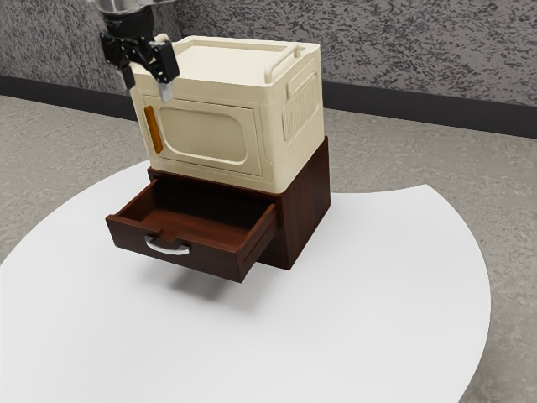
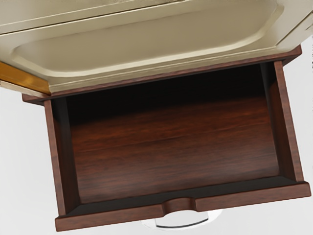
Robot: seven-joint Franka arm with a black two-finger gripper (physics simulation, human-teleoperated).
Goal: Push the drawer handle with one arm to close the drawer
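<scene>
Beneath cream cabinet [image 1: 201, 133], open drawer [image 1: 210, 259]

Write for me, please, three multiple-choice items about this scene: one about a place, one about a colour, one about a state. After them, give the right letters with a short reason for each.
1. Where is the cream-coloured, box-shaped appliance?
A. On the floor
B. On top of the dark-brown wooden cabinet
C. Inside the drawer

2. What colour is the upright bar-shaped handle on the appliance's front?
A. Orange-brown
B. Blue
C. Green

3. What is the state of the dark-brown wooden drawer?
A. Fully closed
B. Lying apart on the table
C. Pulled out from its cabinet

Right letters:
1: B, the exterior view shows the appliance's base resting on the cabinet.
2: A, its orange-brown stands out against the cream front.
3: C, the drawer's inside and side walls show in both views, in front of the cabinet.
</scene>
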